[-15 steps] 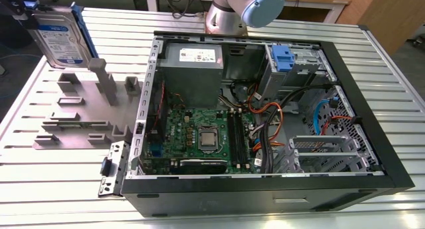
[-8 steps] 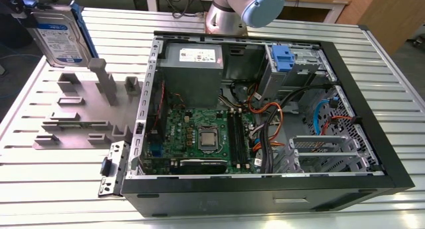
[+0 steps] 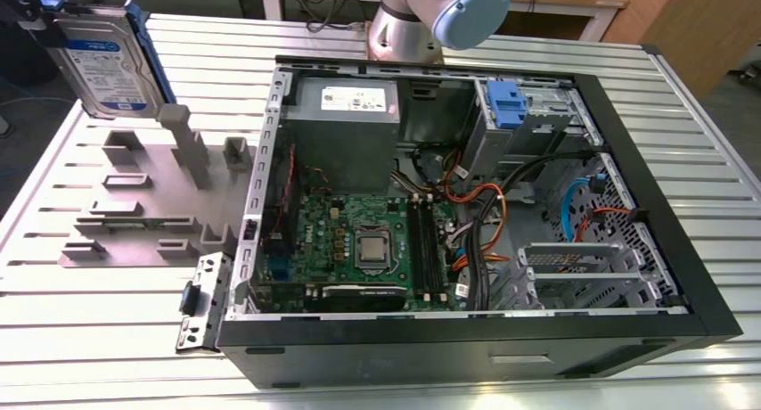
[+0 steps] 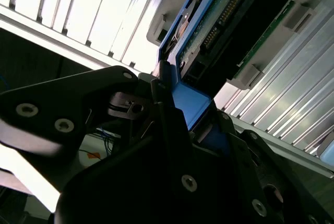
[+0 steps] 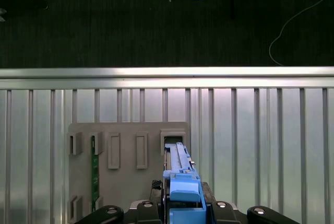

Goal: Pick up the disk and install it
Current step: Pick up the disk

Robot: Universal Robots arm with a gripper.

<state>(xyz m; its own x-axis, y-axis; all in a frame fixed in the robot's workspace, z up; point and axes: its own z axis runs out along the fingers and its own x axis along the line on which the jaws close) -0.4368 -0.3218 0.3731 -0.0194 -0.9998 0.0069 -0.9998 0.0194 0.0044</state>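
Observation:
The disk (image 3: 107, 62), a silver drive with a white-and-blue label and blue rails, hangs upright at the exterior view's far left, over the far end of the grey slotted holder (image 3: 131, 196). My gripper (image 3: 48, 18) is shut on its upper edge. In the first wrist view the disk (image 5: 180, 174) shows edge-on, its blue rail clamped in my gripper (image 5: 183, 205), with an empty holder slot (image 5: 173, 140) right beneath it. The second wrist view shows the black fingers (image 4: 167, 125) pinching the blue rail, and beyond them the disk's circuit-board side (image 4: 224, 20).
An open black computer case (image 3: 666, 205) lies on the slatted aluminium table (image 3: 71, 321), motherboard and cables exposed. A drive bay with a blue latch (image 3: 505, 102) sits at its far side. The arm's base (image 3: 440, 18) stands behind the case. The table edge (image 5: 167, 72) runs past the holder.

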